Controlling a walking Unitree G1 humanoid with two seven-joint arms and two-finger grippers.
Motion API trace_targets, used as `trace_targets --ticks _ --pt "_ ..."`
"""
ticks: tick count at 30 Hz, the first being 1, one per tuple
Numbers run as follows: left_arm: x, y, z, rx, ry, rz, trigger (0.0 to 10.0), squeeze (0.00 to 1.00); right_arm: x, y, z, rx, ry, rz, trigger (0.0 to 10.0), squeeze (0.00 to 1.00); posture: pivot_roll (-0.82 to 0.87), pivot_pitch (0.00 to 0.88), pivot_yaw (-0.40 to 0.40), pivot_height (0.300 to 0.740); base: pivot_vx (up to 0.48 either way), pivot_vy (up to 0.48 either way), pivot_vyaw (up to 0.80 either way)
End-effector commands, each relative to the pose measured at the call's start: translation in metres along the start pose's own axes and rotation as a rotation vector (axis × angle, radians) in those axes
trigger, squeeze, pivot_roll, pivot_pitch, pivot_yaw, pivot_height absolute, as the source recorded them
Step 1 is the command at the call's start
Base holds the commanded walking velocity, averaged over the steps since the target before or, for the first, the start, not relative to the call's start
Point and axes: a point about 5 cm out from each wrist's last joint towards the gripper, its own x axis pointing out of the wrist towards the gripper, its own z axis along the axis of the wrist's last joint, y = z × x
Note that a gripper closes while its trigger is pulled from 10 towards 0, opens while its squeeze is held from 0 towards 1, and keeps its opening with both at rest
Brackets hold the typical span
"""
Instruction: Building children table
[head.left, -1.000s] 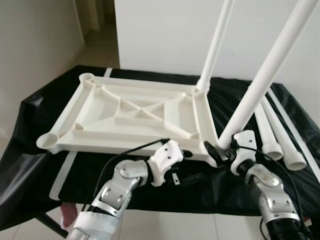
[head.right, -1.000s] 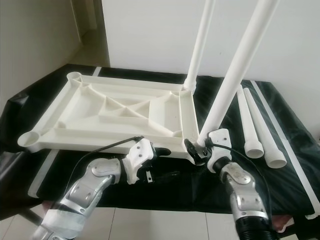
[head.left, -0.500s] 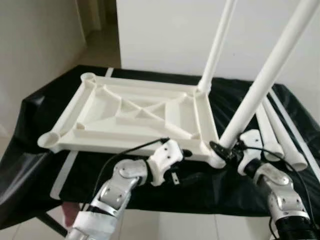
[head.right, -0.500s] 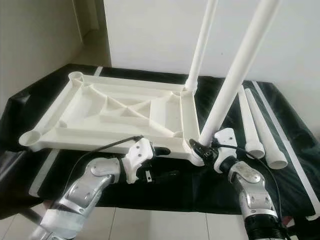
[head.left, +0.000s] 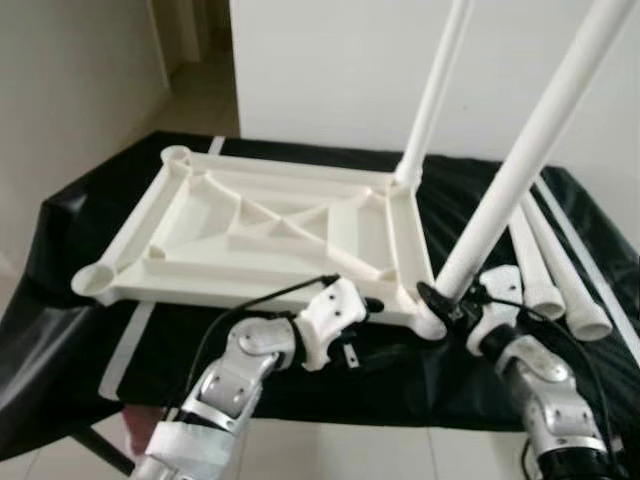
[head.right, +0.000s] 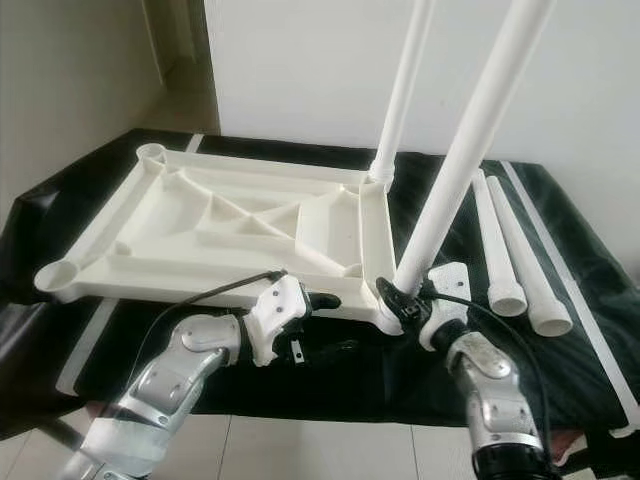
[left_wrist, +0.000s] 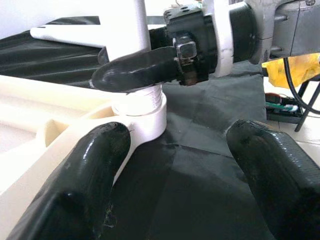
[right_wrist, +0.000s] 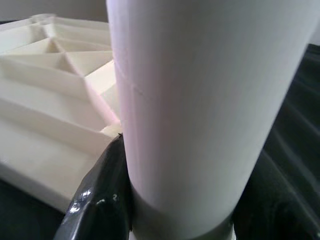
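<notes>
A: How far along is it?

B: About half, I'd say. The tabletop (head.left: 270, 235) lies upside down on the bench (head.left: 80, 330). Two legs stand in its right-hand sockets; two spare legs (head.left: 555, 275) lie beside it, and both left sockets are empty.

A: And the grippers?

B: The right gripper (head.right: 408, 300) has its jaws clamped on the near leg (head.left: 520, 165), just above its socket. The left gripper (head.left: 368, 325) waits beside that corner, jaws apart.
</notes>
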Motion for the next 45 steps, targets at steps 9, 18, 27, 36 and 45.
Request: trace_targets --ticks 9,18,27,36,45 --pt "0.003 -0.001 0.000 -0.001 0.004 0.018 10.0 0.00 -0.003 0.001 -0.018 0.132 0.130 -0.389 10.0 0.00 0.03 0.000 -0.046 0.740 0.000 0.000 0.00" --pt "0.006 -0.001 0.000 0.007 0.003 0.022 10.0 0.00 -0.007 0.036 -0.030 0.191 0.179 -0.712 10.0 0.00 0.04 0.000 -0.059 0.740 0.000 0.000 0.00" --pt "0.007 -0.004 0.000 0.003 0.000 0.013 10.0 0.00 -0.001 0.038 -0.023 0.173 0.147 -0.656 10.0 0.00 0.04 0.000 -0.057 0.740 0.000 0.000 0.00" --pt "0.006 -0.003 0.000 0.007 0.001 0.017 10.0 0.00 0.001 0.042 -0.016 0.161 0.101 -0.643 10.0 1.00 0.04 0.000 -0.059 0.740 0.000 0.000 0.00" --pt "0.006 -0.005 0.000 0.002 0.000 0.015 10.0 0.00 -0.004 0.035 -0.001 0.073 -0.006 -0.541 10.0 1.00 0.04 0.000 -0.060 0.740 0.000 0.000 0.00"
